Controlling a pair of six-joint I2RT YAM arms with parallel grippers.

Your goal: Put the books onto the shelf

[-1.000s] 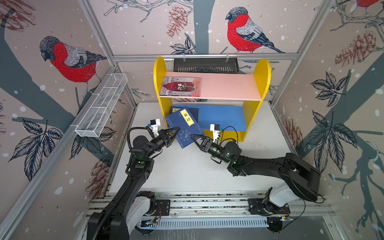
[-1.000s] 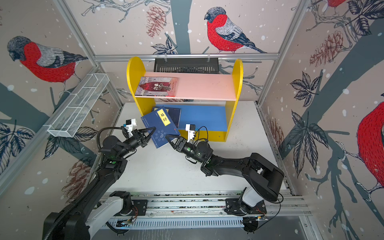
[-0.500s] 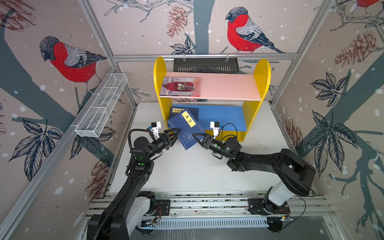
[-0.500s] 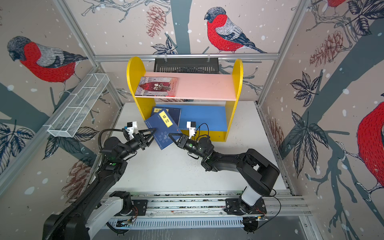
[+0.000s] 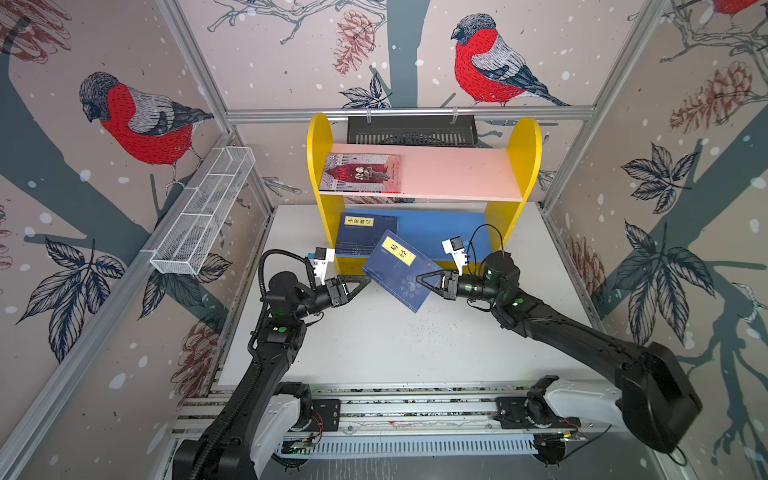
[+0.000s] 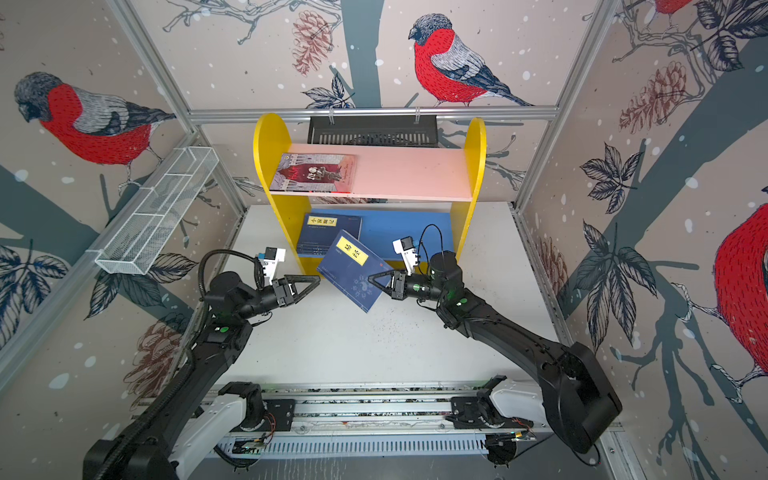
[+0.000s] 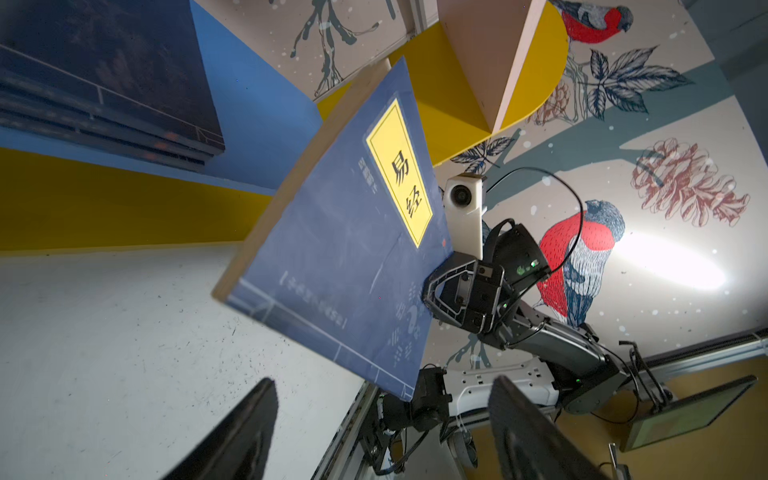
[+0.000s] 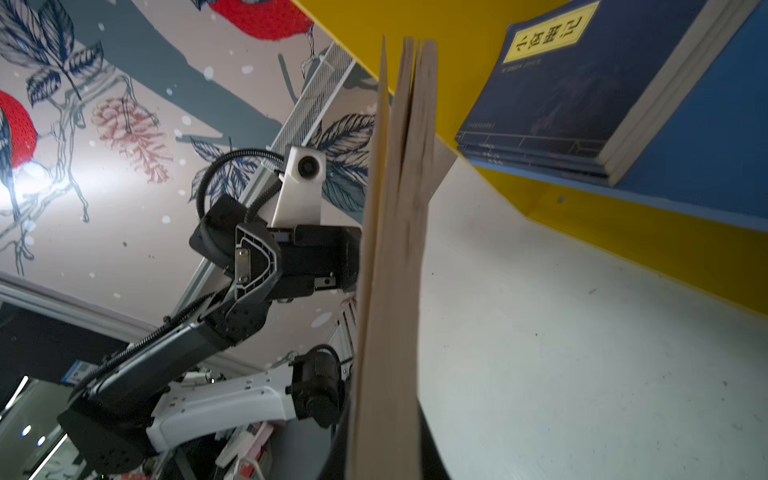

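Held book (image 5: 397,274), navy with a yellow label: it hung tilted in the air just in front of the shelf (image 5: 320,166), one corner over the front of the blue board (image 5: 436,228) and the opposite corner low over the table (image 5: 374,345). The right gripper (image 5: 420,277) was clamped on the edge of the book that faced its own arm. The right wrist view showed the pages fanning a little, so we judged the pinch covered only a small part of the book. The left gripper (image 5: 365,281) stood just beside the opposite edge, jaws spread, its fingers (image 7: 245,432) empty and clear of the cover. A stack (image 5: 365,235) of navy books lay flat at the left end of the blue board, and the red book (image 5: 361,172) lay flat on the pink board (image 5: 457,174). Step in hand, as we read it: a regrasp of this book in front of the shelf. To shelve it afterwards, we would level the book first, lead with the far corner, pass under the pink board and over the yellow front rail, then set it on the stack or on the bare blue beside it. The left gripper should close on the free edge before that. Risk: the thin book may sag or pivot in so narrow a grip.
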